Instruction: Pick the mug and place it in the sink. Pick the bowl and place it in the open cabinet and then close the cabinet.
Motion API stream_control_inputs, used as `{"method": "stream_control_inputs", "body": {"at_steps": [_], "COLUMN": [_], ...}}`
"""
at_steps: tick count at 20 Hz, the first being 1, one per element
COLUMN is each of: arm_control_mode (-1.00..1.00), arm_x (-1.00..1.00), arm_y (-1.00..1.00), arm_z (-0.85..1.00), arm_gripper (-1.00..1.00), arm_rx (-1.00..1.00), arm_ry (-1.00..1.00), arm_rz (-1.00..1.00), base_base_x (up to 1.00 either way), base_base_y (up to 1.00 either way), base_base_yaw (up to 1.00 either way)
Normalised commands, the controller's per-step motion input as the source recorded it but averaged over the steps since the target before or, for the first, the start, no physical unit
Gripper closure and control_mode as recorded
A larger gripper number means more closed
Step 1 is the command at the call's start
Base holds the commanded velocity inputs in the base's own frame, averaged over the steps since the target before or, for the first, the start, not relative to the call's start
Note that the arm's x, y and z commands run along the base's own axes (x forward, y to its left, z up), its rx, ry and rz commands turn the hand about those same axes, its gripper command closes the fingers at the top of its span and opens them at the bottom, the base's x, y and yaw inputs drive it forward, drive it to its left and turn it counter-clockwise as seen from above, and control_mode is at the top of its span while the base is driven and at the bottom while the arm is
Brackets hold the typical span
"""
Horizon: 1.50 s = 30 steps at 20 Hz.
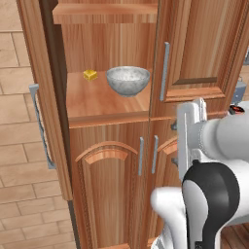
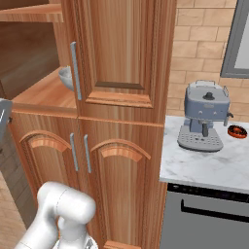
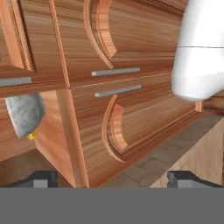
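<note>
The bowl [image 1: 128, 80] sits on the open cabinet's [image 1: 107, 104] shelf while the gripper [image 3: 113, 178] hangs wide open, empty.

The cabinet shelf [image 1: 92, 104] carried the bowl [image 1: 128, 80] upright toward its back right, with a small yellow block [image 1: 90, 75] just beside it on the left. The marble counter [image 2: 204, 168] carried a grey coffee machine [image 2: 205, 116] near its back edge and a small dark dish [image 2: 237, 131] to the right.

Speckled grey-white stone-like bowl [image 2: 66, 78] mostly hidden behind closed reddish-brown cabinet door [image 2: 119, 51]; small yellow block [image 3: 31, 136] barely peeked out.
</note>
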Motion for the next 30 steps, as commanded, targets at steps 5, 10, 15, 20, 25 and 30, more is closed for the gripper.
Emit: {"method": "stream_control_inputs", "body": {"at_steps": [5,10,15,20,25,30], "arm_control_mode": [-1.0,-1.0,-1.0,-1.0,-1.0,-1.0], "arm_x": [0.05,0.11,0.01,0.0,-0.07,-0.66], "arm_y": [0.67,0.25,-0.15,0.05,0.25,0.03], "arm_z": [-0.97,-1.0,-1.0,-1.0,-1.0,-1.0], "arm_gripper": [-1.0,-1.0,-1.0,-1.0,-1.0,-1.0], "arm_rx": [0.0,0.0,0.0,0.0,0.0,0.0], "arm_ry": [-0.22,-0.3,-0.38,-0.39,-0.39,-0.42], "arm_rz": [0.0,0.01,0.09,0.11,0.13,0.08], "base_base_x": [0.0,0.0,0.0,0.0,0.0,0.0], "base_base_y": [0.0,0.0,0.0,0.0,0.0,0.0], "base_base_yaw": [0.0,0.0,0.0,0.0,0.0,0.0]}}
